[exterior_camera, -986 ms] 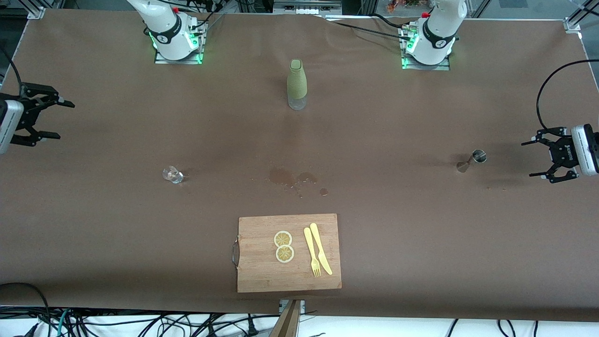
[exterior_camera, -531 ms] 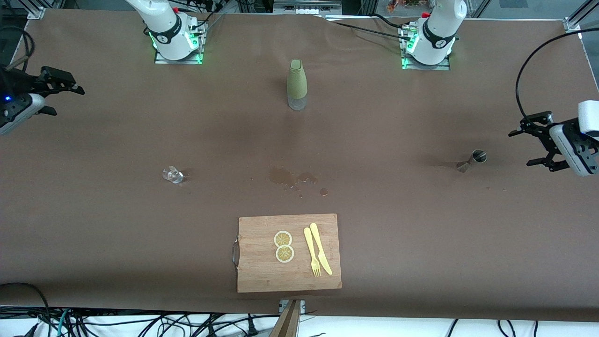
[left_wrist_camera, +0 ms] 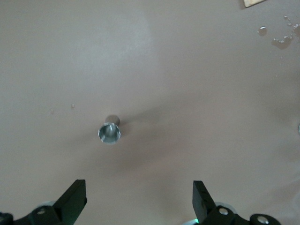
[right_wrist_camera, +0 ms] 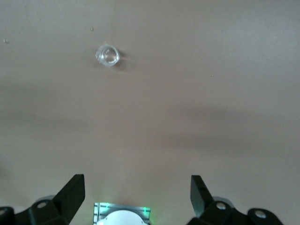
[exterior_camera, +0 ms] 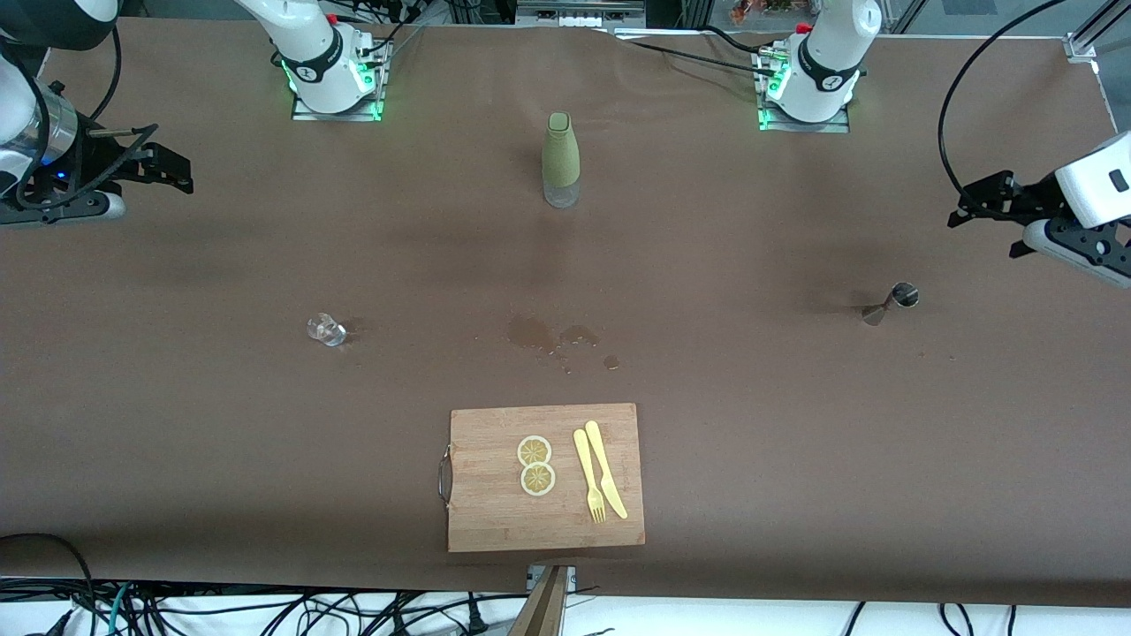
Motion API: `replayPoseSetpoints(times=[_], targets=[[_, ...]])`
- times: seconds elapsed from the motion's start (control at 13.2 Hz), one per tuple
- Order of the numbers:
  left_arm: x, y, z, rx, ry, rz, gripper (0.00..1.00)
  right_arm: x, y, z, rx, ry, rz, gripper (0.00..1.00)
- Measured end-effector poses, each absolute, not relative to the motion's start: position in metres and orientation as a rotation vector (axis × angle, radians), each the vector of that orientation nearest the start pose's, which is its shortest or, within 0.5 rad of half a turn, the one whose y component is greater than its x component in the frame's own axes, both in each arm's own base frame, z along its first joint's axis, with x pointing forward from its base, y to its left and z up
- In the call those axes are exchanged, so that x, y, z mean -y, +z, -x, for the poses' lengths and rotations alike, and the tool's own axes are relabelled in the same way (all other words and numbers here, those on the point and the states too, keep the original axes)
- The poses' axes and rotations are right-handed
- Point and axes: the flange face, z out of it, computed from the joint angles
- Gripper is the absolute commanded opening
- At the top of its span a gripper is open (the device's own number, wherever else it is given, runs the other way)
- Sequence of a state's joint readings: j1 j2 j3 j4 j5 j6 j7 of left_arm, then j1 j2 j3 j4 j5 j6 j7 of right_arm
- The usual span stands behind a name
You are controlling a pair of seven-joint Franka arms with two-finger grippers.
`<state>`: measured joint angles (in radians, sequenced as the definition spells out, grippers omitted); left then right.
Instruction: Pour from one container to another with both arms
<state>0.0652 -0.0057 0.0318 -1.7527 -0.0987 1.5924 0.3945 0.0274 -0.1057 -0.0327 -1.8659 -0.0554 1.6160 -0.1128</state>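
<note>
A small clear glass [exterior_camera: 327, 329] stands on the brown table toward the right arm's end; it also shows in the right wrist view, glass [right_wrist_camera: 108, 55]. A steel jigger [exterior_camera: 892, 300] stands toward the left arm's end, and the left wrist view looks down on the jigger [left_wrist_camera: 109, 132]. My right gripper [exterior_camera: 172, 170] hangs open over the table's edge region, apart from the glass. My left gripper [exterior_camera: 972, 201] hangs open over the table near the jigger, not touching it. Both grippers [left_wrist_camera: 139, 201] [right_wrist_camera: 138, 197] hold nothing.
A green-sleeved bottle [exterior_camera: 560, 159] stands midway between the bases. A wooden cutting board [exterior_camera: 477, 512] near the front edge carries two lemon slices [exterior_camera: 535, 465], a yellow fork [exterior_camera: 589, 486] and knife [exterior_camera: 606, 468]. Wet spots [exterior_camera: 552, 336] mark the table's middle.
Both grippers have swung inward and toward the bases' side of the table, turning as they went. The glass, jigger and bottle have not moved.
</note>
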Motion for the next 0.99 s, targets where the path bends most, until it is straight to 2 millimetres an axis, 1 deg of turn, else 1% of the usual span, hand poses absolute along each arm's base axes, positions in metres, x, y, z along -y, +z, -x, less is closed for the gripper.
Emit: replayPoseSetpoints(times=[0.15,0.3,0.38,0.46,0.53,0.76,0.99], targets=[[-0.031,0.556,-0.536,-0.336,0.222,3.169,1.0,0.009,0.561,-0.519,0.106,0.146,3.185,1.0],[-0.017,0.567,-0.53,-0.271,0.218,3.117,1.0,0.011,0.574,-0.524,0.029,0.052,3.192,1.0],[-0.015,0.571,-0.528,-0.256,0.21,3.103,1.0,0.014,0.584,-0.528,-0.003,-0.009,3.192,1.0],[-0.016,0.574,-0.526,-0.246,0.204,3.088,1.0,0.019,0.594,-0.53,-0.023,-0.072,3.187,1.0],[-0.019,0.576,-0.525,-0.238,0.2,3.078,1.0,0.021,0.601,-0.531,-0.047,-0.099,3.173,1.0],[-0.024,0.578,-0.524,-0.221,0.196,3.077,1.0,0.019,0.605,-0.53,-0.123,-0.107,3.097,1.0],[-0.025,0.578,-0.523,-0.211,0.196,3.077,1.0,0.021,0.606,-0.53,-0.133,-0.101,3.087,1.0]])
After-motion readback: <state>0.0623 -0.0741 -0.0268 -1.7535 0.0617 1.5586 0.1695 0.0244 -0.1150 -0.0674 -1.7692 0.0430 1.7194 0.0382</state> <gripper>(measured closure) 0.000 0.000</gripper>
